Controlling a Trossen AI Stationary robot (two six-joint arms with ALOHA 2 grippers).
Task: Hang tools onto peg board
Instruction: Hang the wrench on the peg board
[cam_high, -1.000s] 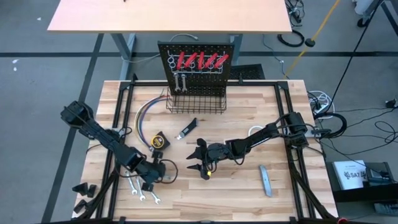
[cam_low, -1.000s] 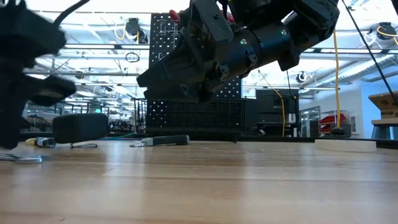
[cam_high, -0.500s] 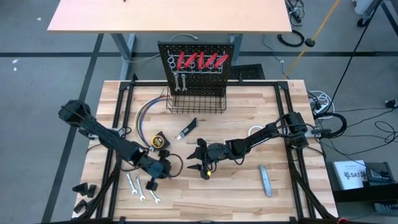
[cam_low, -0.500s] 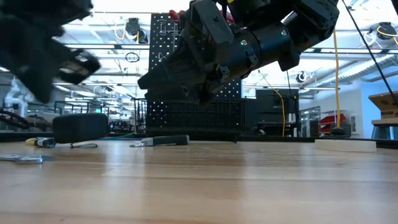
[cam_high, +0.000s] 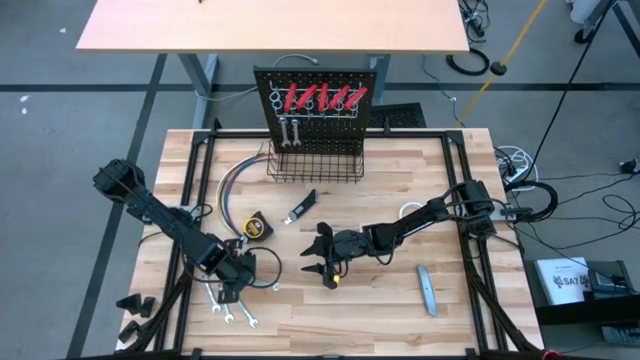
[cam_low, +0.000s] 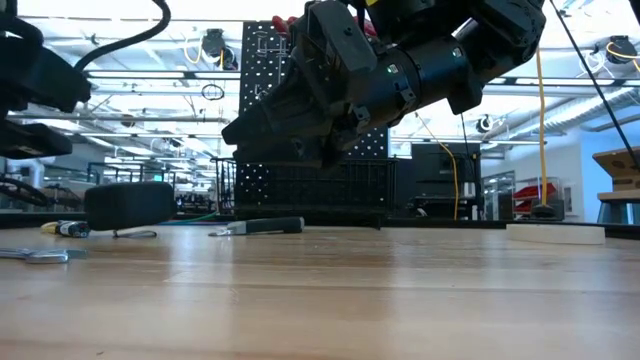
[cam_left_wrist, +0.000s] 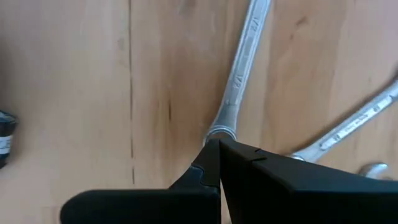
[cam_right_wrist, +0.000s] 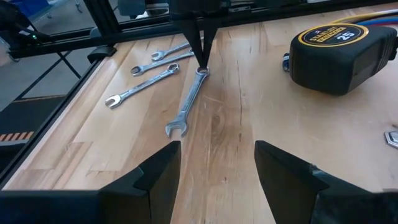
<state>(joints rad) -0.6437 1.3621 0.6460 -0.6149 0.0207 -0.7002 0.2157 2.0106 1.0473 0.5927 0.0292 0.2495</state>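
My left gripper (cam_high: 236, 280) is near the table's front left, shut, its tips down at the ring end of a silver wrench (cam_right_wrist: 188, 99) that lies flat and points toward my right gripper. Three more wrenches (cam_high: 230, 312) lie close by. My right gripper (cam_high: 322, 266) hovers open at mid-table and holds nothing; in its wrist view its fingers (cam_right_wrist: 152, 180) stand wide apart. The peg board (cam_high: 320, 85) stands at the far edge, with red-handled tools (cam_high: 320, 98) and two wrenches (cam_high: 290, 130) hanging on it. My left gripper comes from above, pointing down, and its shut fingertips (cam_right_wrist: 202, 57) meet the wrench's ring end (cam_left_wrist: 221, 131). Whether they pinch it or only press on it, I cannot tell. The wrench's shaft (cam_left_wrist: 245, 56) and open end (cam_right_wrist: 176, 129) lie on the table.
A yellow tape measure (cam_high: 257, 227) and a black-handled knife (cam_high: 303, 207) lie between the arms and the wire basket (cam_high: 315, 165). Coloured wires (cam_high: 235, 185) curl at the left. A grey bar (cam_high: 427, 290) lies at the front right.
My left gripper swung toward the table's right, toward my right gripper, then came back left.
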